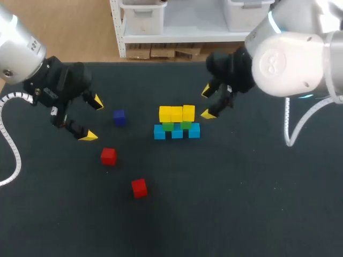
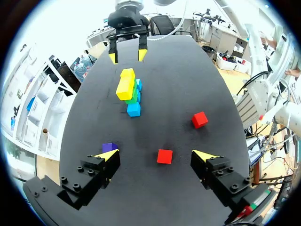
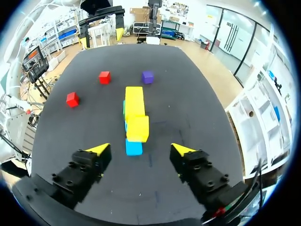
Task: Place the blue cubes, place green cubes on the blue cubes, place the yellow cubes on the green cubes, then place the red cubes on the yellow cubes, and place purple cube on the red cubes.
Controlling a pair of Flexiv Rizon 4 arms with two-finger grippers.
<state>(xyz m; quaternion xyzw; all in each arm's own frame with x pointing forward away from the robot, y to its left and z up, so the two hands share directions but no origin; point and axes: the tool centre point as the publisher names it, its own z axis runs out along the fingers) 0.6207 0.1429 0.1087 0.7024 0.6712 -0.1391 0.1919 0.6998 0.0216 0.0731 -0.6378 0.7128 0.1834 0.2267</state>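
Left gripper [image 1: 92, 119] and right gripper [image 1: 207, 102] both gape wide, empty. Yellow cubes [image 1: 177, 113] top the stack mid-table; red cubes [image 1: 108, 156] lie toward the table's front-left. Setting a red down off-centre could knock the yellows loose.

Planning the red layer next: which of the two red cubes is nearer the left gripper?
The red cube just ahead of the left gripper, the one closer to the purple cube; the other red cube lies farther off.
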